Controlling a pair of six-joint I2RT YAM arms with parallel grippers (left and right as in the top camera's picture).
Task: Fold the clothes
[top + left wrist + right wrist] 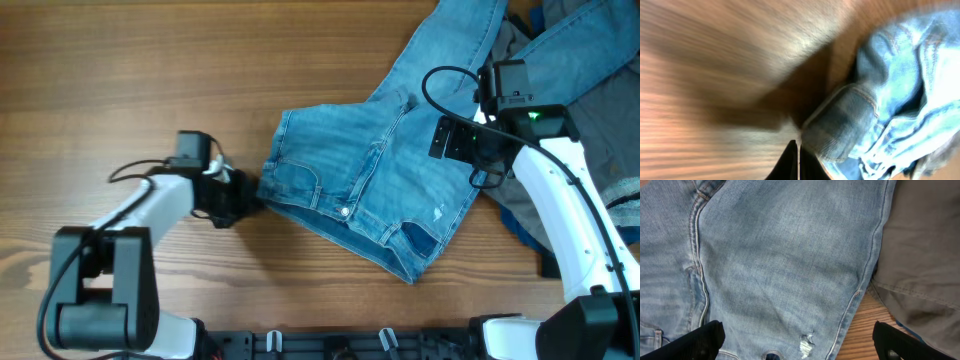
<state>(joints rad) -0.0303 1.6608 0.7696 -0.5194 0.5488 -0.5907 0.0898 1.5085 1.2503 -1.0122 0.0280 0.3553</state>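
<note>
Two arms flank the jeans point(370, 170), which lie spread across the middle of the wooden table point(120, 80) — waistband toward the left and near side, legs running up to the far right corner. At the waistband's left corner we see the left gripper point(245, 197), low over the wood. Its wrist view is blurred, but the fingers point(790, 162) look pressed together with a thick fold of waistband just beside them; we cannot tell whether any denim is caught. The right gripper point(797, 342) hangs over the denim near its right edge, fingers spread wide and holding nothing. Beside that edge lies the grey garment point(610, 110), partly under the jeans, and a dark-blue one point(517, 225) peeks out below it — close to the right arm.
</note>
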